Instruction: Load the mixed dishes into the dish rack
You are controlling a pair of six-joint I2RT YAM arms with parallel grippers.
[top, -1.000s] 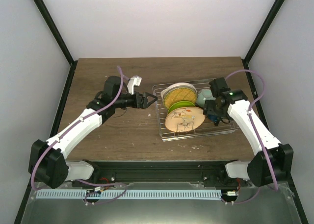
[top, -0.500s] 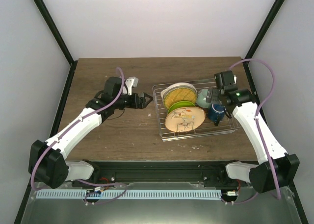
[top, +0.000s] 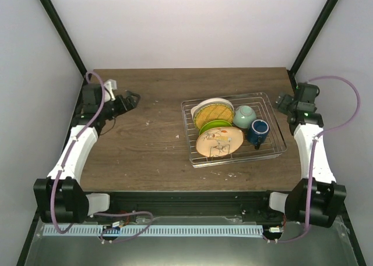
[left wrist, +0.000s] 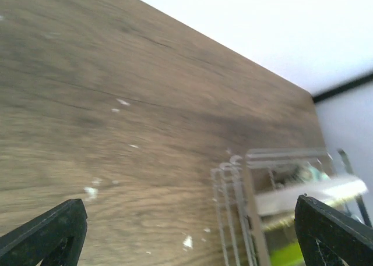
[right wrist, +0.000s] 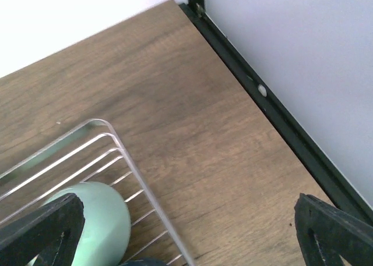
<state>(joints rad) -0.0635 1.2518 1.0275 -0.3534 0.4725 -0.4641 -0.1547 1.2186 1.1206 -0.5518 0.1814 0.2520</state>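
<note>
The dish rack [top: 276,121] stands right of centre on the table. A cream plate with teal rings [top: 205,107], a yellow-orange plate [top: 214,114], a lime green plate [top: 217,125] and a tan plate with a drawing [top: 219,141] stand on edge in it. Beside them are the pale mint bowl [top: 245,116] and the dark blue mug [top: 257,131]. My left gripper [top: 129,99] is open and empty at the far left. My right gripper [top: 281,103] is open and empty just beyond the rack's right rim. The right wrist view shows the bowl [right wrist: 87,225] and rack corner [right wrist: 128,167].
White crumbs [left wrist: 90,191] dot the brown table [top: 151,144]. A black frame rail [right wrist: 274,109] runs along the table's right edge close to my right gripper. In the left wrist view the rack's left end [left wrist: 233,208] lies ahead, blurred.
My right gripper has come off the mug, which stays in the rack, and drawn back to the right edge. My left arm has swung away from the rack to the far left.
</note>
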